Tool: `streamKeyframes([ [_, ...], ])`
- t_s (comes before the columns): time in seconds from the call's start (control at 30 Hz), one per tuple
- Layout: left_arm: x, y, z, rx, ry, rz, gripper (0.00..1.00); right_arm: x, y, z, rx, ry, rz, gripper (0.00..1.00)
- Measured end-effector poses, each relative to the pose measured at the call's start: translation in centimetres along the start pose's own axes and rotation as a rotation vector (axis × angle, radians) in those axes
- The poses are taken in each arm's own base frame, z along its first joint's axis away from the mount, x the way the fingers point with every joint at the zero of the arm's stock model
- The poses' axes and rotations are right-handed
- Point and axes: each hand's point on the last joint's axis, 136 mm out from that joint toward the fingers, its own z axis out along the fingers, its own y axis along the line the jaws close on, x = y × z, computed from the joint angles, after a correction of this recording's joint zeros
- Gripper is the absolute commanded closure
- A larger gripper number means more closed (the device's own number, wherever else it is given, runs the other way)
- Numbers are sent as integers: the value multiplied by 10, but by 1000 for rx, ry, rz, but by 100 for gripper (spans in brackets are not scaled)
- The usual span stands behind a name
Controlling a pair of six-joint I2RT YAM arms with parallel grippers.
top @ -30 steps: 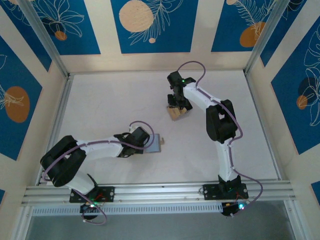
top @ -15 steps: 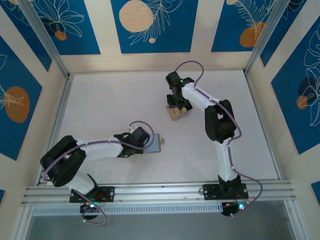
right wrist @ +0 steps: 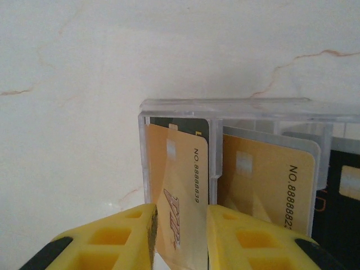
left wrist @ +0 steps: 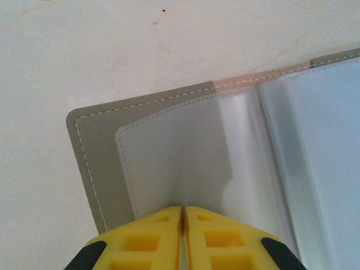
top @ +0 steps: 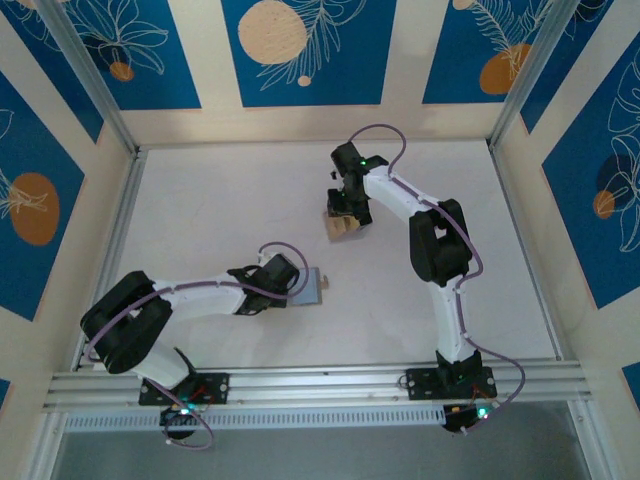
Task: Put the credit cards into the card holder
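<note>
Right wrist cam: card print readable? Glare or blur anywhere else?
Right wrist: number on the tan card reads cleanly; yellow fingers soft at the bottom. Left wrist: wallet stitching crisp, mild sheen on its clear sleeves. Top view: even light, faint shadows, cards too small to read.

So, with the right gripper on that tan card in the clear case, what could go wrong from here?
1. The right gripper straddles a tan card that sits skewed in the clear case. Pulled out, it may catch the divider and drag the case along.
2. The left gripper is shut on one clear sleeve of the card holder. That pinch may keep the sleeve closed when the card arrives.
</note>
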Motion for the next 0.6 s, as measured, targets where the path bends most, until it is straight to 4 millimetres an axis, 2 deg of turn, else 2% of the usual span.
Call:
streamKeyframes([
  [0.6, 0, 0, 0, 0, 0, 0, 90, 1, 16, 1, -163, 11, 11, 68],
])
